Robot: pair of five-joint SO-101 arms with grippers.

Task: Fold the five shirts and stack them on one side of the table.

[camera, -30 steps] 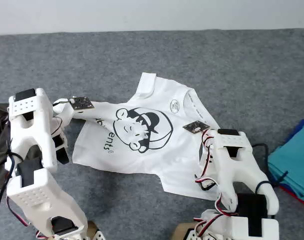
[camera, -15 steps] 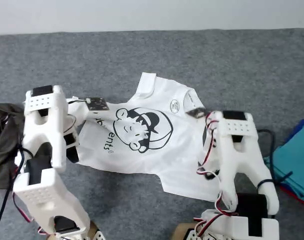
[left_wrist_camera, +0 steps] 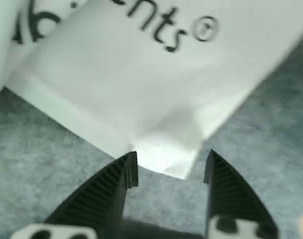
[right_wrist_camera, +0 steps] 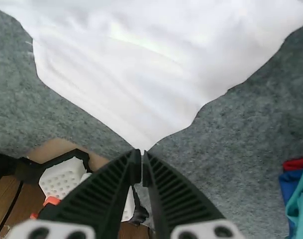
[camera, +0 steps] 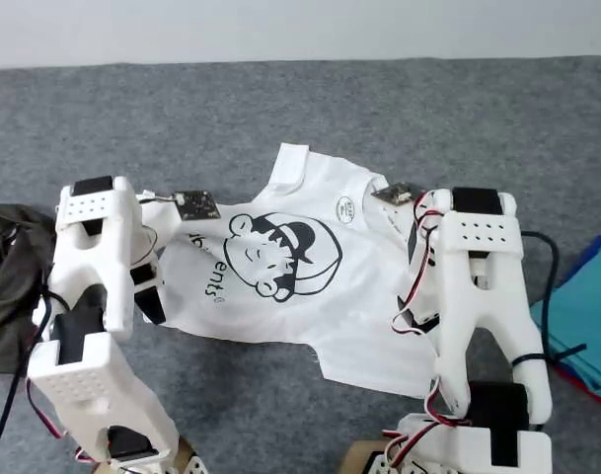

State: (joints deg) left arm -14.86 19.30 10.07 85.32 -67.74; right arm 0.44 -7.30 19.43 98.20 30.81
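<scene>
Two ribbed jaw pairs: left gripper (left_wrist_camera: 171, 162) gapes at smooth white shirt (camera: 349, 316), right gripper (right_wrist_camera: 142, 152) pinches it.

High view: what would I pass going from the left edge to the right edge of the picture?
dark crumpled garment → left arm → white shirt, spread flat with a cartoon print → right arm → stack of teal and blue cloth at the right edge

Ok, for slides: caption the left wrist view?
Open left gripper framing one corner of the white printed shirt on grey carpet.
</scene>
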